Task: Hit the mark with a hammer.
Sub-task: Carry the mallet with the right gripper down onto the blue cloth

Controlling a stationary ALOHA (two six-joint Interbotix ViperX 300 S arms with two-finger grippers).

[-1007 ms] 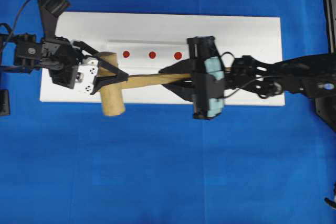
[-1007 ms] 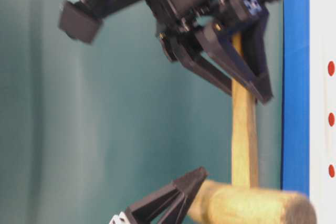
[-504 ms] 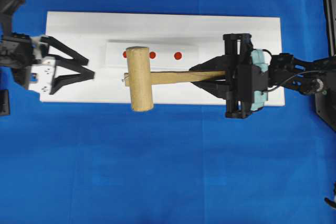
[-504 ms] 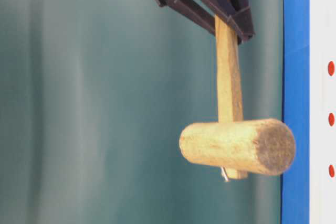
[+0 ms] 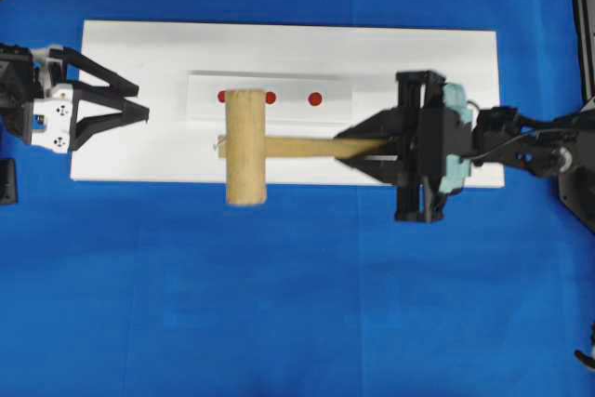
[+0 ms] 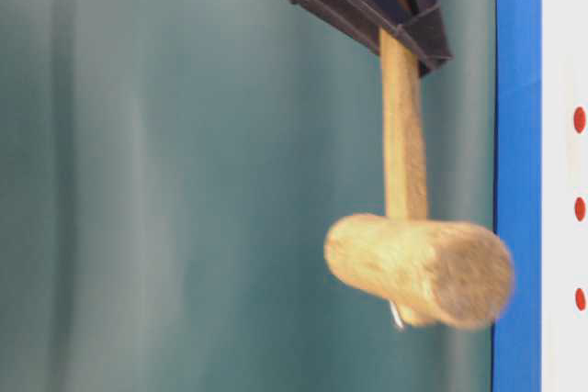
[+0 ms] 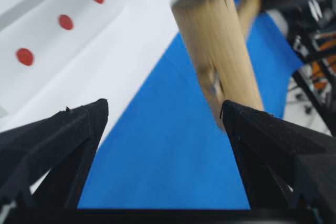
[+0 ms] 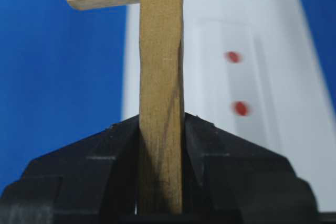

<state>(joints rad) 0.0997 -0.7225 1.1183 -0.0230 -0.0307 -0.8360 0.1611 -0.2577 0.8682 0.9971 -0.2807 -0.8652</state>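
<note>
R gripper (image 5: pixel 358 147) squeezes the hammer (image 5: pixel 246 147) handle so the head hangs over the red dots (image 5: pixel 315 99); L gripper (image 5: pixel 139 114) is wide open, holding nothing.

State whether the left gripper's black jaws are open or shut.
Open: the left gripper has spread jaws with blue cloth between, holding nothing.

We see the right gripper (image 8: pixel 160 171) clamped on the hammer (image 8: pixel 161 77) handle | head crosswise along the top edge | white board (image 8: pixel 294 129) to the right, two blurred red marks (image 8: pixel 241 108) on it | blue surface (image 8: pixel 58 87) to the left
</note>
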